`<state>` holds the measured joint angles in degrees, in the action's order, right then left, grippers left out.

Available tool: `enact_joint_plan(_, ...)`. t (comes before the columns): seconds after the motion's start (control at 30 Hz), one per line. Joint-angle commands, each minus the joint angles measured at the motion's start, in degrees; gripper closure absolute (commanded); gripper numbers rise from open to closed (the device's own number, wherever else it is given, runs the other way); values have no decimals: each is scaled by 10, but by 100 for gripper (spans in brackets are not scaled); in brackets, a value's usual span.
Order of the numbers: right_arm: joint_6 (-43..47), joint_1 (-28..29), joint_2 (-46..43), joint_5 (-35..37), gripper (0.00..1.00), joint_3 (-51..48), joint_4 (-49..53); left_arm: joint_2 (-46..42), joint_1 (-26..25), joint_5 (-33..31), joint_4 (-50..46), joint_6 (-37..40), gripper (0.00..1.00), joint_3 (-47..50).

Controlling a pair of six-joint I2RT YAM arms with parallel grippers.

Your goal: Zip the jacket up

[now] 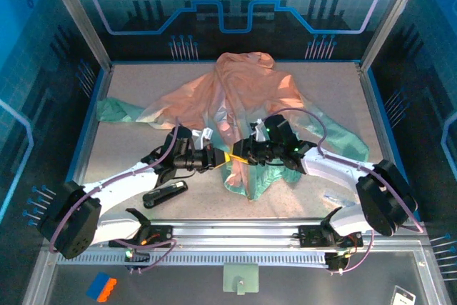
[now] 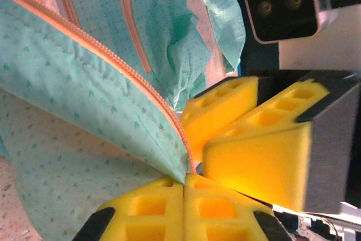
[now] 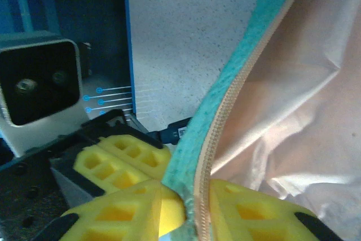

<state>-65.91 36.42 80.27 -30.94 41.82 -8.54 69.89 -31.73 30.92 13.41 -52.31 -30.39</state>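
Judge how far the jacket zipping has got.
Done: both grippers are at the green hem of the jacket. In hand: the left gripper pinches the hem's corner; the right gripper straddles one zipper edge, grip unclear. Left: joining and closing the zipper, open here.

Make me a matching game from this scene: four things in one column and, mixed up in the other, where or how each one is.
Things:
1. left gripper
2. right gripper
3. black tool
4. blue and orange block

Places and states:
A. lies on the table, apart from the jacket
B. shut on the jacket's mint-green edge
C. sits on the dark ledge outside the table
D. the jacket's orange zipper runs between its fingers

Pairs: 1-B, 2-D, 3-A, 4-C
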Motion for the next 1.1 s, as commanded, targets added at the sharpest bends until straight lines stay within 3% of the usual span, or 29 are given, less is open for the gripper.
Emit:
enact_joint_plan(0.0,-8,1,-6,-11,66,-10,-25,-13,11,26,10,12,100,12)
enact_joint_plan(0.67,-4,11,13,-13,69,0,-4,-14,24,58,40,7,100,21)
enact_joint_plan(0.77,-7,13,15,-17,76,3,-10,-14,26,59,39,8,100,21)
enact_joint_plan(0.93,-12,15,14,-13,100,7,-10,-13,29,56,26,8,100,19)
enact_joint_plan(1.0,-15,15,11,-6,100,6,-11,-14,29,55,16,7,93,17)
enact_joint_plan(1.07,-18,15,9,-1,100,7,-10,-19,29,52,8,2,78,17)
